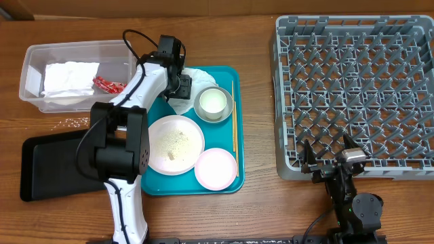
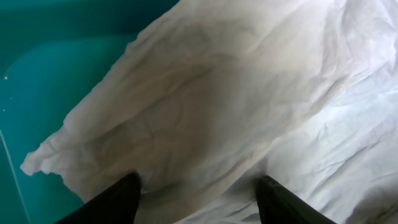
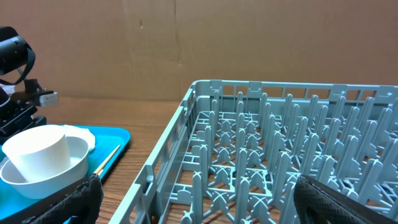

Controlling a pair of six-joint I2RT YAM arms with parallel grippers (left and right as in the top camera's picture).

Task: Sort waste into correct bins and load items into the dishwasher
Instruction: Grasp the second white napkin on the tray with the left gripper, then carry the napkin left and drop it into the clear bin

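The napkin at the tray's twelve o'clock is straddled, perhaps touched, by the spread left pincer. The right pincer is released.

Left arm hides part of the napkin.

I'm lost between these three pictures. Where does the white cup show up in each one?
Overhead: the white cup sits upper centre, near the tray's back right corner.
Left wrist: not in it; only the napkin and some tray.
Right wrist: lower left, the white cup stands in the bowl.
Shared landmark: the teal tray appears in all three.
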